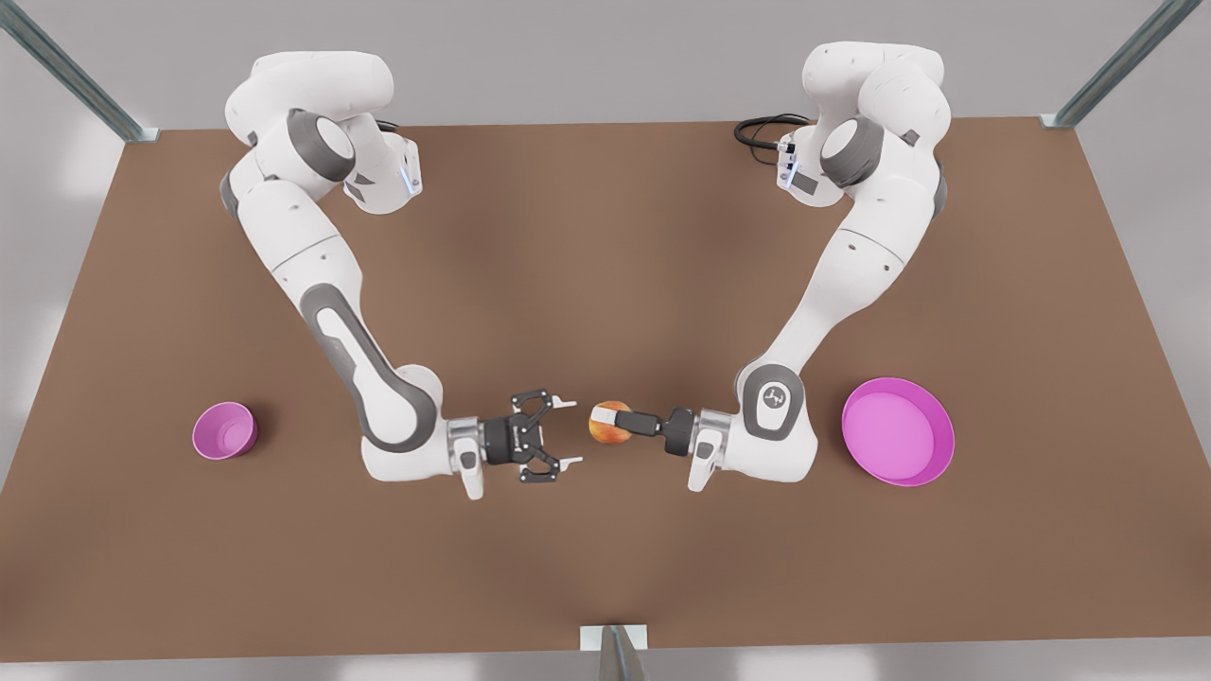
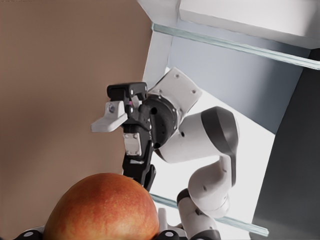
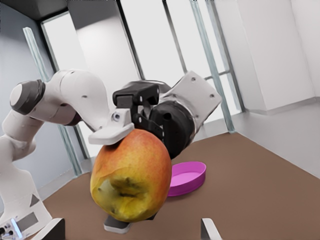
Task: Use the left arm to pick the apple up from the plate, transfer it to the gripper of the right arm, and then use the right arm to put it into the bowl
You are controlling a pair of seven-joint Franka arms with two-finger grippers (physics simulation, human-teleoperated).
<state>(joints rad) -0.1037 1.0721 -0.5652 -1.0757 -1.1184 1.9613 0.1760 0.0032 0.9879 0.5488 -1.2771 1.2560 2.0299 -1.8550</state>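
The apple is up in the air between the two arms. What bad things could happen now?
The apple is held above the bare table only by the left tool. If that tool lets go before the open right tool closes, the apple would probably fall and roll. The right tool's fingers sit a little short of the apple, so closing now might miss it. The bowl is small and far off, so the later drop needs careful aim.

A simulated robot lab: brown table (image 1: 605,265) framed by metal posts (image 1: 71,71), pale bare walls.
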